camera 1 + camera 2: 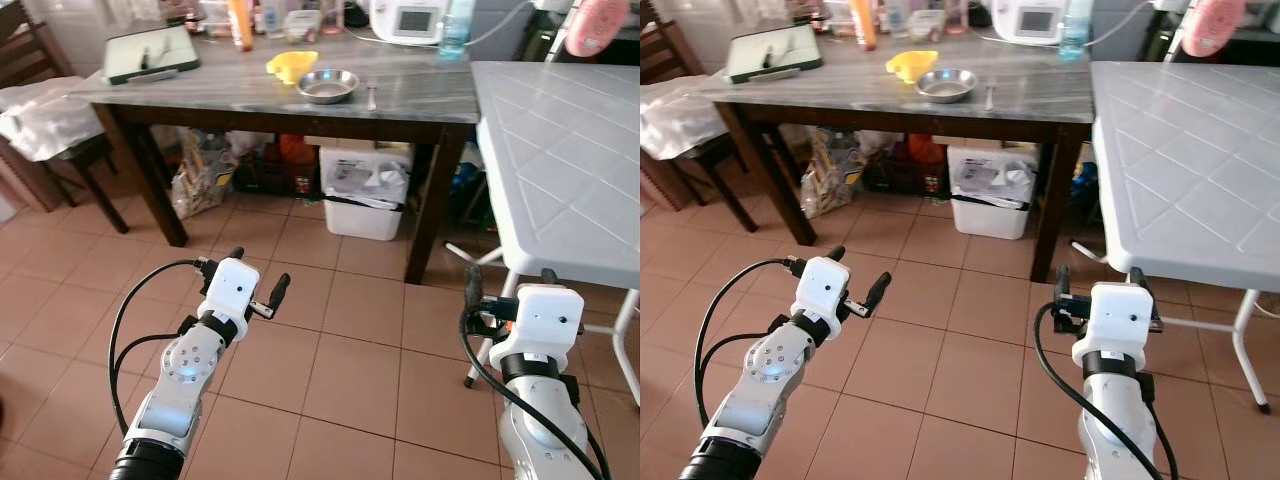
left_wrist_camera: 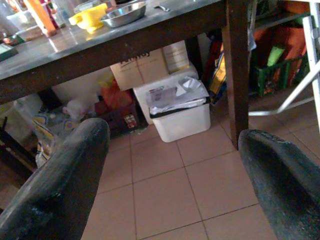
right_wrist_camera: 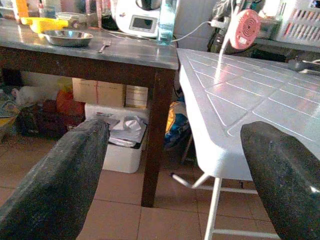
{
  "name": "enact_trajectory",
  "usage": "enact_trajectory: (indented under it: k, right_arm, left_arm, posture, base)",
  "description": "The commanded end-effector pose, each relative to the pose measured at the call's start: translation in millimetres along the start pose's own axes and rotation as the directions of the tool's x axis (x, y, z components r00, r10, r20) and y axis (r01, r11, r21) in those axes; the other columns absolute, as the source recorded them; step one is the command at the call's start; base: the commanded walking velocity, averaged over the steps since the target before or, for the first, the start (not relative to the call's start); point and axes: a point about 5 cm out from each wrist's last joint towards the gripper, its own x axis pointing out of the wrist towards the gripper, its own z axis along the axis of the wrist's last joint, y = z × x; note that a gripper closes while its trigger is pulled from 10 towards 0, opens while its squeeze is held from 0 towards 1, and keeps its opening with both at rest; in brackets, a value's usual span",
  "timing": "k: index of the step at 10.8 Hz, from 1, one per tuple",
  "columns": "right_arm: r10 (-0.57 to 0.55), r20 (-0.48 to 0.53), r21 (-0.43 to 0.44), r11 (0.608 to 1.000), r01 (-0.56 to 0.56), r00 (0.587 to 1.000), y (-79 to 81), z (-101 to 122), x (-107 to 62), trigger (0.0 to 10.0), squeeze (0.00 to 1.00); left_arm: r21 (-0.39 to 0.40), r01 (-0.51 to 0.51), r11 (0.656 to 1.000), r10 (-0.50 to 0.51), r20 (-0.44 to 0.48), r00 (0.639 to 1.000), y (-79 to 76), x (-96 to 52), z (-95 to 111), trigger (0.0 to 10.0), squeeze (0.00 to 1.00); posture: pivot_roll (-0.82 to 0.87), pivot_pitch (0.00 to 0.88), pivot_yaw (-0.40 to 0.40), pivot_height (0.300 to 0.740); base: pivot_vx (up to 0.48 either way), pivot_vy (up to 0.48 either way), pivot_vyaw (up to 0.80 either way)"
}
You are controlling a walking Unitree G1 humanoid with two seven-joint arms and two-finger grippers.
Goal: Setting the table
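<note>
We stand short of the wooden surface, both pincers released and empty, the tableware well ahead.

Going left to right: our left pincer point(image 1: 256, 280) hangs over the tiled floor point(image 1: 340, 380) with its fingers point(image 2: 60, 185) spread and nothing between them. Ahead and above it, on the marble-topped surface point(image 1: 200, 85), lie a yellow dish point(image 1: 291, 65), touching or just beside a steel bowl point(image 1: 328, 85), then a small spoon or fork point(image 1: 372, 96) with its long axis running away from us. Our right pincer point(image 1: 1105, 290), likewise released, sits beside the white plastic surface point(image 1: 560, 160), whose top we judge to be the place to set. The bowl lies forward of both pincers, somewhat nearer the left arm's side; we judge that we must walk closer before either can reach.
</note>
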Motion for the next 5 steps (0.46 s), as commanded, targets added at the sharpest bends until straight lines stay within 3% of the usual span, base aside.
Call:
enact_trajectory:
  k: [1, 5]
  right_arm:
    - [-0.002, 0.000, -0.005, 1.000, 0.002, 1.000, -0.1, 1.3, 0.8, 10.0, 0.00]
    - [0.005, -0.002, -0.014, 1.000, -0.005, 1.000, 1.4, 1.0, -0.1, 10.0, 0.00]
  left_arm:
    - [0.005, 0.002, 1.000, -0.002, -0.005, 1.000, 2.6, 0.0, 0.3, 10.0, 0.00]
    - [-0.001, 0.012, 1.000, -0.012, -0.004, 1.000, 1.7, 0.2, 1.1, 10.0, 0.00]
  posture:
    - [0.02, 0.057, 0.062, 0.740]
    - [0.01, 0.058, 0.063, 0.740]
  base:
    - [0.000, -0.289, 0.00]
    - [0.000, -0.450, 0.00]
